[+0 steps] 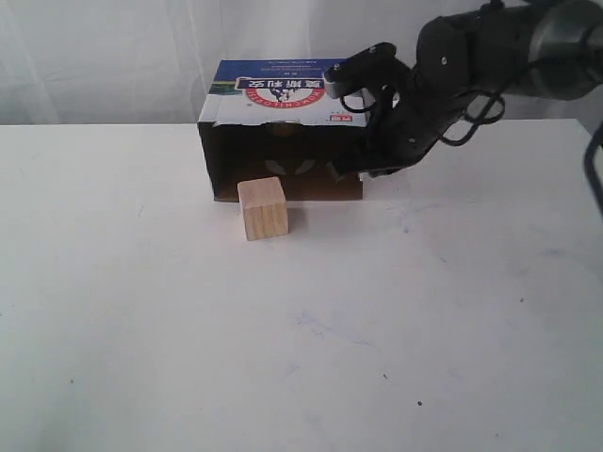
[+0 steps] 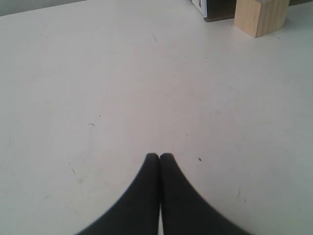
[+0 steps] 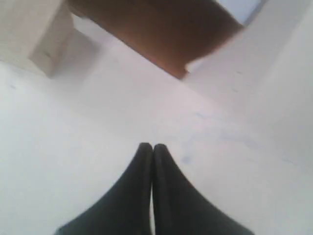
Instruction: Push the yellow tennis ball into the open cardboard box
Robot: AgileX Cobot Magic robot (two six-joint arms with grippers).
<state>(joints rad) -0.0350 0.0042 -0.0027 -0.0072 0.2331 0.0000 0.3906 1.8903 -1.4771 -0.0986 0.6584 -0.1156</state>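
Observation:
The open cardboard box [image 1: 283, 104] lies on its side at the back of the table, its dark opening facing forward and its blue-and-white printed panel on top. No yellow tennis ball shows in any view. My right gripper [image 1: 341, 175] is shut and empty, low at the right end of the box's opening. The right wrist view shows its tips [image 3: 152, 146] pressed together over bare table, with the box's brown edge [image 3: 161, 34] just beyond. My left gripper [image 2: 159, 155] is shut and empty over bare table, far from the box's corner [image 2: 215, 10]. It is outside the exterior view.
A pale wooden cube [image 1: 262, 208] stands right in front of the box's opening, towards its left end; it also appears as the cube [image 2: 259, 14] and the cube [image 3: 34, 29] in the wrist views. The white table [image 1: 301, 358] stretches wide in front. A white curtain hangs behind.

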